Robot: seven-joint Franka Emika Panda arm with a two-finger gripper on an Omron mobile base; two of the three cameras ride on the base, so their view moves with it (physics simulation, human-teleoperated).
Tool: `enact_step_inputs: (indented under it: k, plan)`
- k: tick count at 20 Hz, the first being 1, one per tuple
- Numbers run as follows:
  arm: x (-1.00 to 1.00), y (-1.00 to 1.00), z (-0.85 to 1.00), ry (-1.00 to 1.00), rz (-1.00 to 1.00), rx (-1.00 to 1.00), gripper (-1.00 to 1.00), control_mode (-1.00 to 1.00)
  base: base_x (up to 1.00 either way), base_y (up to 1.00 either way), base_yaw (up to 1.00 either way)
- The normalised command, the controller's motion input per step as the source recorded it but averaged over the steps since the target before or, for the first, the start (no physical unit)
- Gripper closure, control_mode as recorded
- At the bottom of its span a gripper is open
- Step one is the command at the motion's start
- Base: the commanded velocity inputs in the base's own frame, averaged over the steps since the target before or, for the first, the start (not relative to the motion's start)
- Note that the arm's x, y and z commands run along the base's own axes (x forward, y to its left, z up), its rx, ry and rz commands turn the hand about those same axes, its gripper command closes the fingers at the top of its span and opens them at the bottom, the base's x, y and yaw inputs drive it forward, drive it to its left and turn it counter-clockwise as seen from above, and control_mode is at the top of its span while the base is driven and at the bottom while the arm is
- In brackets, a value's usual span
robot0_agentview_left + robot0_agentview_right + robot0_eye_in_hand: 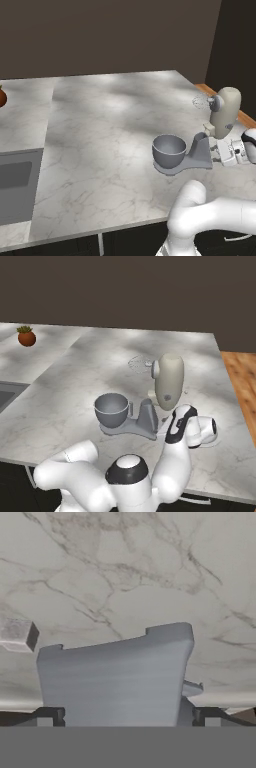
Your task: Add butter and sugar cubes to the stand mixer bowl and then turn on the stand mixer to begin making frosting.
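Observation:
The stand mixer (224, 114) stands at the counter's right side, its cream head (169, 381) tilted up and its wire whisk (200, 102) in the air. On the mixer's flat base sits the grey stand mixer bowl (169, 150) (111, 408). My gripper (217, 153) is open, low behind the curved grey neck (115, 677), with one fingertip (50, 717) on each side of it. A small grey knob (192, 688) juts from the neck's side. A small pale sugar cube (17, 634) lies on the counter beyond the neck. The butter is out of view.
The marble counter (110, 130) stretches wide to the left of the mixer. A sink (15, 185) is set in at the far left, and a potted plant (26, 336) stands at the back left. Wood floor (240, 371) lies past the counter's right edge.

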Motion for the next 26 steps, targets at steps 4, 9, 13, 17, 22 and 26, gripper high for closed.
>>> enact_step_inputs:
  k: [4,9,13,17,22,26]
  plan:
    - [0.18,-0.37,-0.01,-0.01,0.00,0.00,-1.00,-1.00,0.00,0.00,0.00]
    - [0.14,-0.39,0.00,-0.02,0.00,0.00,-1.00,-1.00,0.00,0.00,0.00]
    - [0.00,-0.40,0.00,-0.04,0.00,0.00,-1.00,-1.00,0.00,0.00,0.00]
    - [0.12,-0.26,0.00,-0.01,0.00,0.00,-1.00,-1.00,0.00,0.00,0.00]
    - [0.43,-0.09,-0.06,0.00,0.00,0.00,-1.00,-1.00,0.00,0.00,0.00]
    - [0.38,-0.03,-0.11,0.00,0.00,0.00,-1.00,-1.00,0.00,0.00,0.00]
